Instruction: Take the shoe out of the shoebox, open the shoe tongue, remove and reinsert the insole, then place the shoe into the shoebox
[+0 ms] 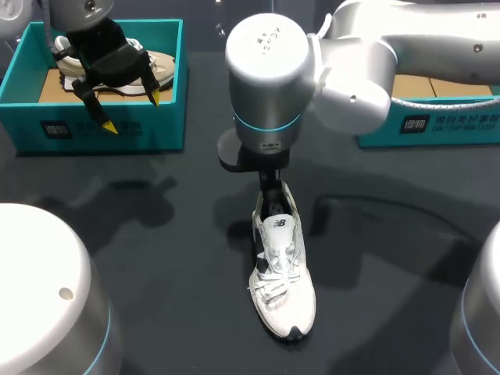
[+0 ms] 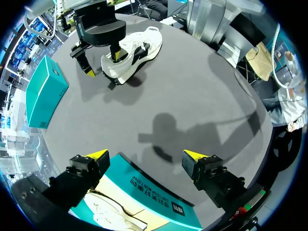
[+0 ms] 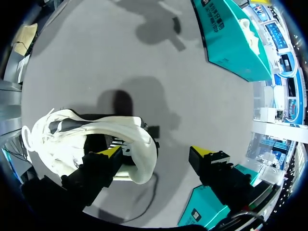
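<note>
The dark table point(image 1: 156, 258) carries two teal boxes. One shoebox point(image 1: 160, 129) sits under the left gripper point(image 1: 130, 110) and holds a beige shoe point(image 1: 166, 66). The other shoebox point(image 1: 445, 125) lies beside the right arm and shows only a brown cardboard floor.

The white shoe point(image 1: 283, 273) stands upright on its sole on the table, outside both boxes and right under the right gripper point(image 3: 156, 153). Its toe points away from that gripper. It has loose white laces, a dark side panel and a dark patch at the toe.

The left gripper's fingers are spread wide and hold nothing. They hang above the front wall of the shoebox.

From the head view the right arm's thick wrist hides its fingers; only a dark stem shows, running down to the heel. The right wrist view shows them spread: one finger sits inside the heel opening, the other outside behind the heel, with a gap to the shoe. The left wrist view shows the same from well ahead of its own fingers, with the outer yellow tip clear of the shoe. Whether the insole is in place cannot be told.
</note>
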